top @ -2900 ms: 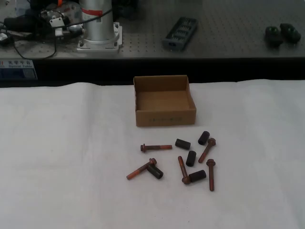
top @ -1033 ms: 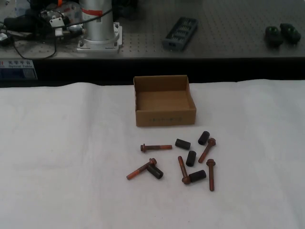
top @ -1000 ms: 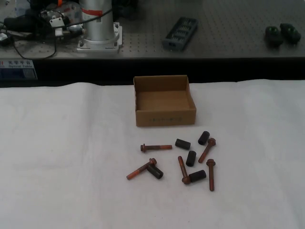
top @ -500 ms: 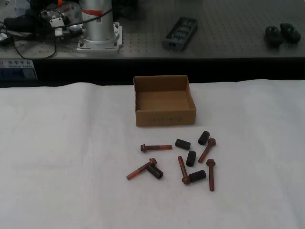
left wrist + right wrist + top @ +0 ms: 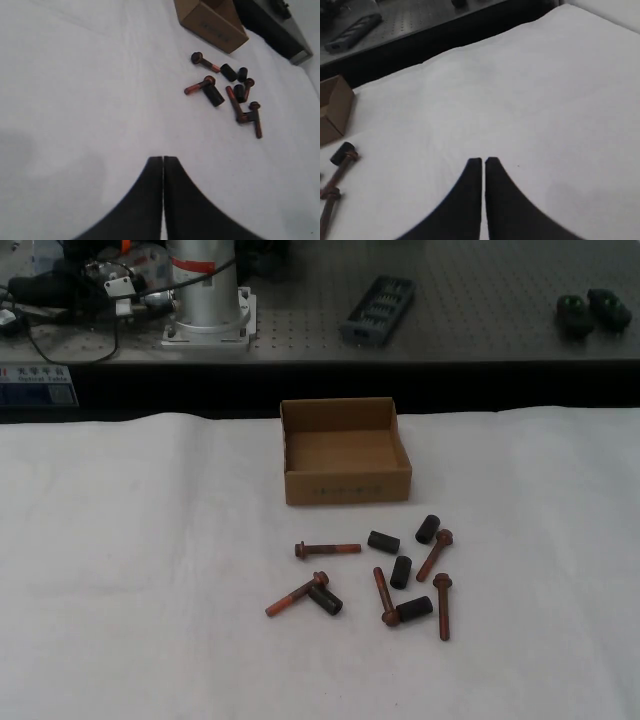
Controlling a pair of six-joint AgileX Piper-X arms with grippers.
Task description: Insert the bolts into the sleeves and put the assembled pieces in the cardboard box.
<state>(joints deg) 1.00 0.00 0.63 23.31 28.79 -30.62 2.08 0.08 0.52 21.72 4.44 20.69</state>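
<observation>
Left gripper and right gripper are pinched closed and empty, apparently because bolts and sleeves lie loose mid-frame below the cardboard box, none assembled yet.

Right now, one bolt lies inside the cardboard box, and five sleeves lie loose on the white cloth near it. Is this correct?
Not quite. The cardboard box is empty: the high view shows its bare floor with no bolt inside. The rest holds: five sleeves lie loose on the white cloth near it, mixed with the bolts.
</observation>
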